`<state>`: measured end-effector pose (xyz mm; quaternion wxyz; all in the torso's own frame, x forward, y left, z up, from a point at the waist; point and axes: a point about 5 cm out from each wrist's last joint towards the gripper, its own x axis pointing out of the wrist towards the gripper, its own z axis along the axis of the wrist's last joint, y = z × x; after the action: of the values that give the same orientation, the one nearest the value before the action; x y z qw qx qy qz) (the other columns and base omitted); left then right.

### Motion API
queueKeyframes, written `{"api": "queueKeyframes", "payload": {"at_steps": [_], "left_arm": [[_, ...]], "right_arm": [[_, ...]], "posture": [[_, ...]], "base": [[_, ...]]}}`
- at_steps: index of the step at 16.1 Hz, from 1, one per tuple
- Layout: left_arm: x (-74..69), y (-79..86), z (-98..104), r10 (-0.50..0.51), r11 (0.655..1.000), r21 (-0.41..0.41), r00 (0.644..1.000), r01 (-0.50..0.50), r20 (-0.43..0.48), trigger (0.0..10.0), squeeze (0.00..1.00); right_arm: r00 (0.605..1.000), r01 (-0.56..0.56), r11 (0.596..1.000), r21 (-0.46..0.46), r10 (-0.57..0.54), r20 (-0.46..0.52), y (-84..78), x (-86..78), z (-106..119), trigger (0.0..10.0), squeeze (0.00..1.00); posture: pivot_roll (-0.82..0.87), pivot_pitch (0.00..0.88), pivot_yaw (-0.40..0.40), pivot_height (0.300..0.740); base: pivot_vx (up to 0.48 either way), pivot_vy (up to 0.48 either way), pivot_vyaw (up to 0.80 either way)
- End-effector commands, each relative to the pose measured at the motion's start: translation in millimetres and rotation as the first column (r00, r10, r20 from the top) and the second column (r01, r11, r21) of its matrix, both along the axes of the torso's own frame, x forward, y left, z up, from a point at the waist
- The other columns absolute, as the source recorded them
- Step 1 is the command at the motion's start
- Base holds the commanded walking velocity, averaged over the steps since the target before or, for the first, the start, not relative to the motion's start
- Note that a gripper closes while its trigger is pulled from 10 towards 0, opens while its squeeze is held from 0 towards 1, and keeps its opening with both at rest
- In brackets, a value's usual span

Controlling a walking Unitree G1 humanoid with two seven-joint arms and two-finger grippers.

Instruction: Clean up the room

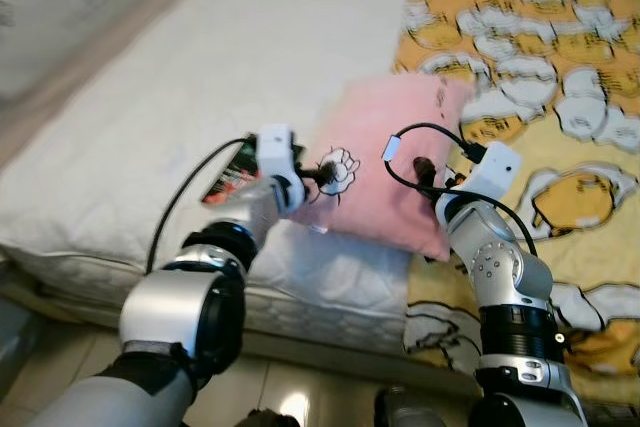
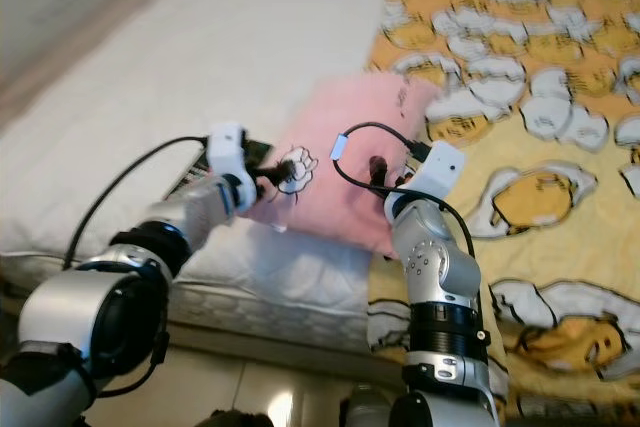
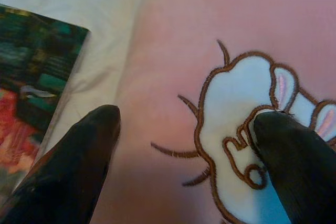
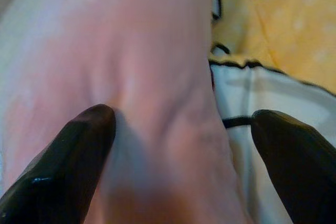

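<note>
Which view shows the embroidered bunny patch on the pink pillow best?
The left wrist view: the bunny patch is close and sharp between the open left gripper fingers. Both eye views show it small; the right wrist view shows plain pink fabric.

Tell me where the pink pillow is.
The pink pillow lies on the bed in the middle of the eye views, straddling the white sheet and the yellow blanket, between the left gripper and right gripper.
</note>
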<state>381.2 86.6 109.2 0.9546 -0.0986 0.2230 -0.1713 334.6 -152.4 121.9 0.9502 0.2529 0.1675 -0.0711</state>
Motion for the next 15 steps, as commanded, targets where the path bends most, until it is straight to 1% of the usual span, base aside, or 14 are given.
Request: {"api": "queueKeyframes", "payload": {"at_steps": [1, 2, 3, 4, 5, 6, 7, 8, 9, 10, 11, 12, 13, 15], "left_arm": [[-3.6, 5.3, -9, 0.001, 0.995, 0.100, 1.000, 0.000, -0.012, 10.0, 0.00], [-4.8, 5.7, -12, -0.003, 0.993, 0.118, 1.000, 0.005, -0.016, 10.0, 0.00], [-7.0, 6.4, -16, -0.003, 0.992, 0.128, 1.000, 0.006, -0.025, 10.0, 0.00], [-8.4, 7.8, -19, 0.012, 0.993, 0.117, 0.999, -0.008, -0.031, 10.0, 0.00], [-8.9, 7.8, -20, 0.014, 0.994, 0.106, 0.999, -0.010, -0.034, 10.0, 0.00], [-9.7, 5.2, -20, 0.006, 0.997, 0.080, 0.999, -0.003, -0.040, 7.8, 0.00], [-9.9, 4.0, -20, 0.010, 0.999, 0.046, 0.999, -0.008, -0.044, 0.0, 0.00], [-10.2, 3.2, -20, 0.019, 1.000, -0.004, 0.998, -0.019, -0.052, 0.0, 0.00], [-10.5, 4.2, -21, 0.026, 1.000, -0.014, 0.998, -0.026, -0.056, 0.0, 0.00], [-11.3, 4.9, -22, 0.028, 0.999, -0.021, 0.998, -0.030, -0.061, 0.0, 0.00], [-14.9, 5.1, -28, 0.028, 0.999, -0.021, 0.997, -0.029, -0.072, 0.0, 0.00], [-14.4, 5.0, -28, 0.035, 0.999, -0.001, 0.998, -0.035, -0.051, 0.0, 0.00], [-12.5, 0.2, -23, 0.004, 1.000, 0.004, 1.000, -0.004, -0.008, 0.0, 0.00], [-17.6, -0.3, -30, -0.015, 1.000, -0.010, 1.000, 0.015, -0.024, 0.0, 0.00]], "right_arm": [[0.999, 0.002, 1.000, 0.011, -0.002, -0.037, 0.6, -4.4, -6, 10.0, 0.00], [0.999, -0.003, 1.000, 0.013, 0.003, -0.042, 1.4, -4.4, -8, 10.0, 0.00], [0.998, -0.033, 0.999, 0.040, 0.035, -0.056, 5.5, -2.6, -16, 10.0, 0.00], [0.996, -0.064, 0.996, 0.058, 0.068, -0.058, 8.9, 1.4, -23, 10.0, 0.00], [0.995, -0.077, 0.995, 0.059, 0.081, -0.053, 10.0, 2.6, -24, 10.0, 0.00], [0.986, -0.153, 0.982, 0.112, 0.158, -0.044, 21.4, 6.6, -26, 0.0, 0.00], [0.980, -0.183, 0.972, 0.145, 0.193, -0.056, 28.6, 6.7, -32, 0.0, 0.00], [0.975, -0.199, 0.965, 0.168, 0.212, -0.063, 36.6, 6.3, -38, 0.0, 0.00], [0.973, -0.210, 0.962, 0.177, 0.223, -0.060, 40.3, 6.5, -38, 0.0, 0.00], [0.970, -0.222, 0.957, 0.188, 0.236, -0.056, 44.6, 6.6, -39, 0.0, 0.00], [0.955, -0.271, 0.931, 0.244, 0.292, -0.056, 58.0, 6.6, -42, 0.0, 0.00], [0.947, -0.297, 0.921, 0.254, 0.319, -0.050, 66.3, 6.9, -40, 0.0, 0.00], [0.942, -0.312, 0.915, 0.256, 0.332, -0.039, 71.5, 7.7, -38, 0.0, 0.00], [0.941, -0.320, 0.918, 0.236, 0.338, -0.038, 73.2, 7.8, -40, 0.0, 0.00]], "posture": [[-0.38, 0.223, 0.079, 0.735], [-0.38, 0.223, 0.079, 0.735], [-0.40, 0.234, 0.086, 0.735], [-0.39, 0.236, 0.091, 0.735], [-0.39, 0.236, 0.091, 0.735], [-0.38, 0.231, 0.094, 0.735], [-0.37, 0.226, 0.098, 0.735], [-0.36, 0.222, 0.098, 0.735], [-0.36, 0.222, 0.096, 0.735], [-0.35, 0.224, 0.096, 0.735], [-0.34, 0.224, 0.098, 0.735], [-0.33, 0.215, 0.110, 0.735], [-0.33, 0.206, 0.105, 0.735], [-0.29, 0.191, 0.103, 0.735]], "base": [[0.000, 0.000, 0.00], [0.000, 0.000, 0.00], [0.000, 0.000, 0.00], [0.000, 0.000, 0.00], [0.000, 0.000, 0.00], [0.000, 0.000, 0.00], [0.000, 0.000, 0.00], [0.000, 0.000, 0.00], [0.000, 0.000, 0.00], [0.000, 0.000, 0.00], [0.000, 0.000, 0.00], [0.000, 0.000, 0.00], [0.000, 0.000, 0.00], [0.000, 0.000, 0.00]]}}
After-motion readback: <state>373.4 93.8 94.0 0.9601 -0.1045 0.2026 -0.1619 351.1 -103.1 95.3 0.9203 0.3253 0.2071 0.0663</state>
